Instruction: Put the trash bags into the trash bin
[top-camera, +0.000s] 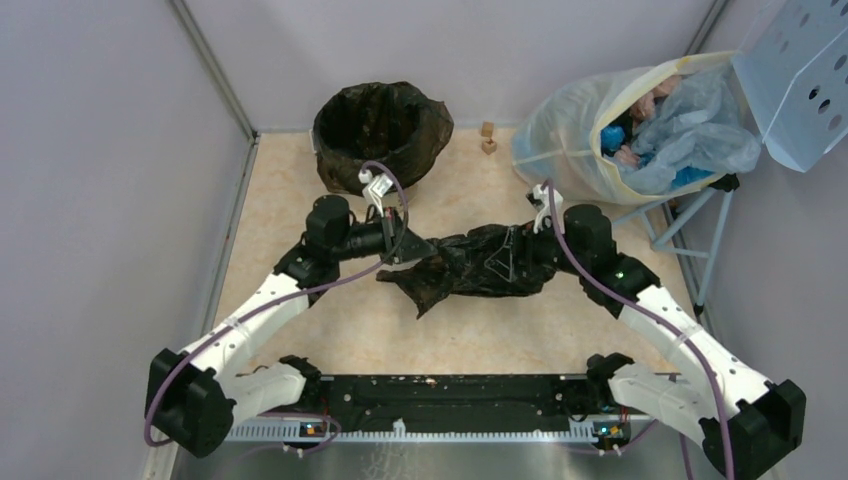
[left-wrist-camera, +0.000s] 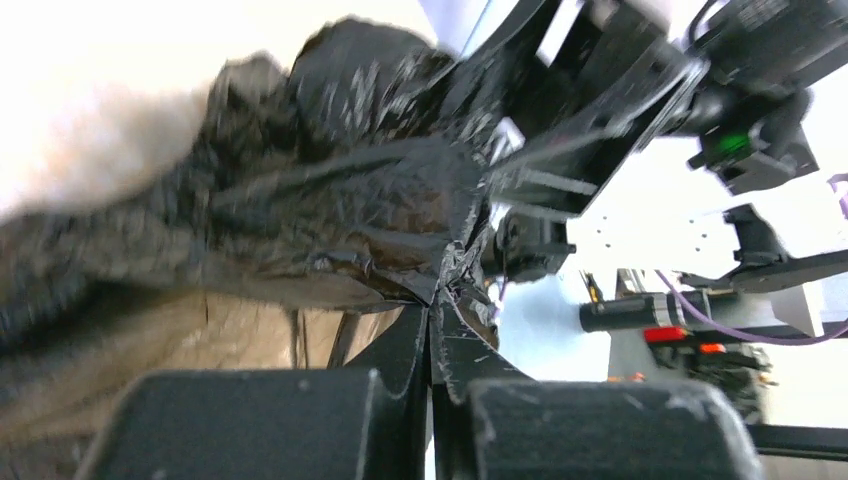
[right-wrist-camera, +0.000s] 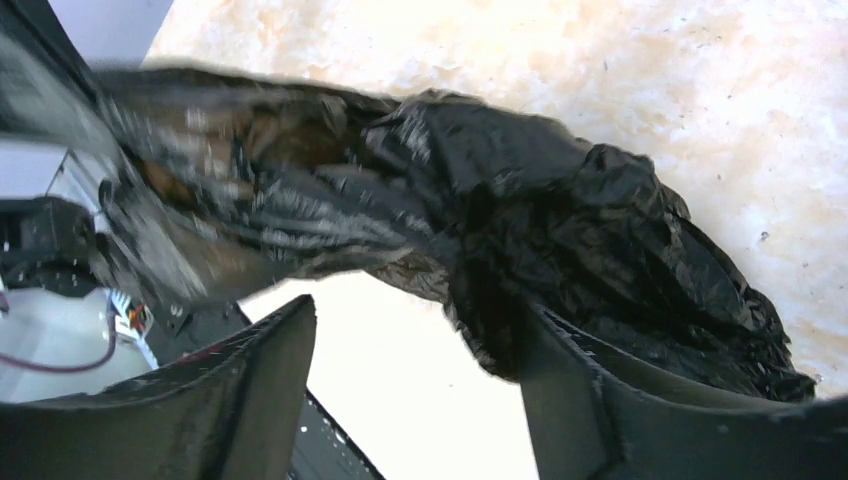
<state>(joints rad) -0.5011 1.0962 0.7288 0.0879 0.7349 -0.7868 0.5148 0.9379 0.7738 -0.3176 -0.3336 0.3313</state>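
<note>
A wrinkled black trash bag (top-camera: 470, 265) stretches across the middle of the table between my two grippers. My left gripper (top-camera: 408, 248) is shut on its left end; the left wrist view shows the jaws pressed together (left-wrist-camera: 437, 300) on a pinch of the black film (left-wrist-camera: 330, 190). My right gripper (top-camera: 520, 250) is at the bag's right end and stands open (right-wrist-camera: 418, 305). The bag (right-wrist-camera: 560, 210) drapes against its right finger, and the gap between the fingers is empty. The trash bin (top-camera: 380, 125), lined in black, stands behind the left gripper at the back.
A large translucent sack (top-camera: 580, 120) full of blue and pink items sits at the back right, beside a perforated light-blue panel (top-camera: 800, 70). Two small wooden blocks (top-camera: 488, 138) lie near the back wall. Grey walls close in the left and right sides.
</note>
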